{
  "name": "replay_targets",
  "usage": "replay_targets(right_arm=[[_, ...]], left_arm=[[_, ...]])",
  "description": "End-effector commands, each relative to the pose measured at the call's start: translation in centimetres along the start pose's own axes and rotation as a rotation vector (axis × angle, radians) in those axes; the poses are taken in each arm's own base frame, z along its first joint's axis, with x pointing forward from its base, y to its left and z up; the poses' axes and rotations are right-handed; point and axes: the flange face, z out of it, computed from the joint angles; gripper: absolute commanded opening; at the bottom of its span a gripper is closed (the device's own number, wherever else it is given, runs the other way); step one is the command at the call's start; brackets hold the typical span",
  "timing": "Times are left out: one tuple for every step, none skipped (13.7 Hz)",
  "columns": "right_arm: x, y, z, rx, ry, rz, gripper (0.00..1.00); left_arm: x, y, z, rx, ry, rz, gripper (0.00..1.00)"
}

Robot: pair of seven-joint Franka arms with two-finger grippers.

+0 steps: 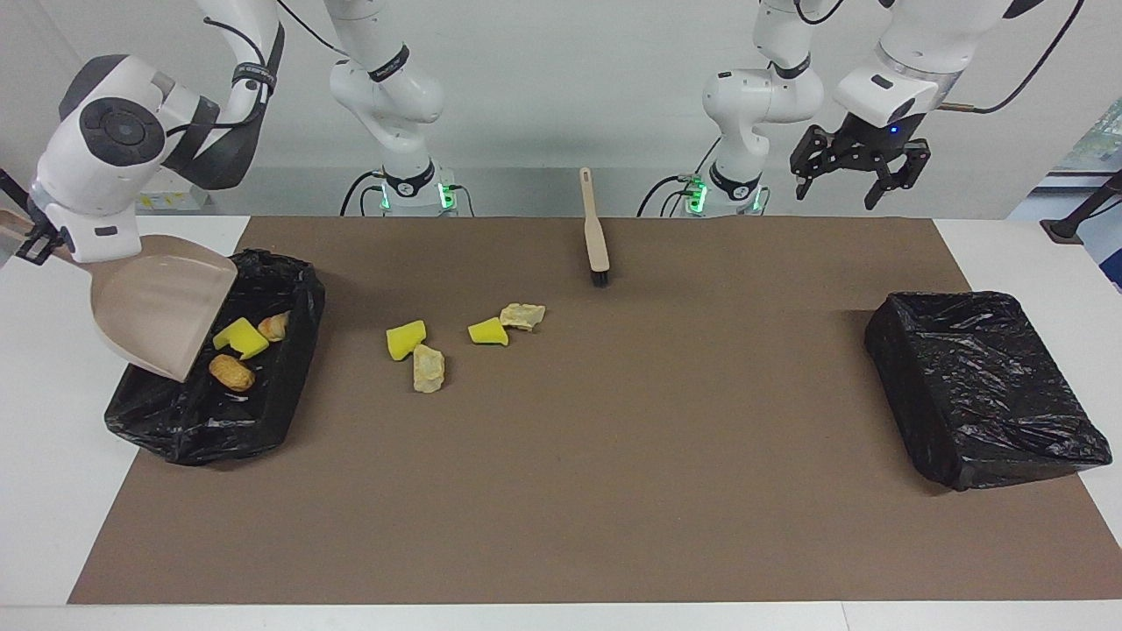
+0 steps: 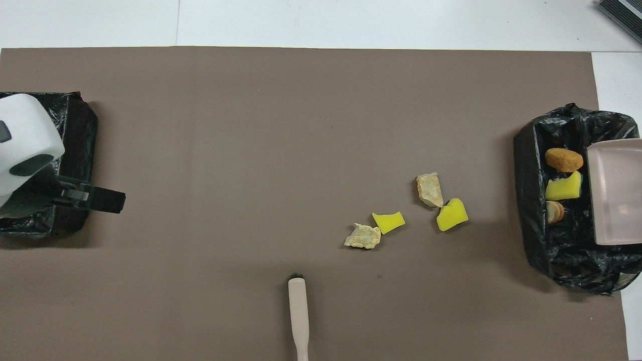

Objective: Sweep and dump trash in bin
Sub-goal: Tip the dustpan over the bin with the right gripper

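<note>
My right gripper point(image 1: 42, 247) is shut on the handle of the beige dustpan point(image 1: 162, 311), which is tipped steeply over the black-lined bin point(image 1: 289, 368) at the right arm's end. The pan point(image 2: 614, 193) looks empty. Three trash scraps lie in that bin point(image 2: 526, 200): a golden-brown lump point(image 1: 231, 372) point(image 2: 564, 159), a yellow wedge point(image 1: 238, 337) point(image 2: 563, 186) and a beige chunk point(image 1: 273, 326) point(image 2: 553, 211). Two yellow wedges point(image 1: 405, 339) point(image 1: 487, 331) and two beige chunks point(image 1: 428, 368) point(image 1: 522, 315) lie on the brown mat. My left gripper point(image 1: 837, 197) is open, empty and raised high.
The beige brush point(image 1: 596, 232) point(image 2: 298, 311) lies on the mat close to the robots, mid-table. A second black-lined bin point(image 1: 982, 386) point(image 2: 75, 125) stands at the left arm's end; in the overhead view my left gripper point(image 2: 108, 200) hangs over its edge.
</note>
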Motion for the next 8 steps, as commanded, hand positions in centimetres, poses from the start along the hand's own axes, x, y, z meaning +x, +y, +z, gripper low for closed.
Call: replay_targets(right_arm=[[-1.2, -0.4, -1.4, -0.017, 0.076, 0.001, 0.00], [-0.8, -0.4, -1.7, -0.021, 0.119, 0.008, 0.00], [-0.2, -0.3, -1.9, -0.026, 0.160, 0.012, 0.00], [0.4, -0.2, -2.0, -0.030, 0.213, 0.022, 0.00], [1.0, -0.1, -2.2, -0.033, 0.266, 0.033, 0.00], [1.8, -0.1, -2.5, -0.033, 0.307, 0.042, 0.00], [3.2, 0.2, -3.8, -0.044, 0.357, 0.037, 0.00], [4.1, 0.3, -4.6, -0.041, 0.381, 0.049, 0.00]], left_arm=[[-0.3, -0.9, -0.8, 0.017, -0.007, 0.031, 1.00], [-0.4, -2.0, -0.9, 0.018, -0.008, 0.029, 1.00], [-0.3, -2.3, -0.7, 0.018, -0.010, 0.026, 1.00], [-0.2, -2.3, -0.5, 0.016, -0.016, 0.026, 1.00], [-0.4, -2.3, -0.7, 0.016, -0.017, 0.027, 1.00], [-0.5, -2.7, -0.5, 0.014, -0.020, 0.023, 1.00], [-0.6, -3.1, -0.6, 0.013, -0.022, 0.016, 1.00], [-1.1, -3.9, -0.8, 0.013, -0.015, -0.001, 1.00]])
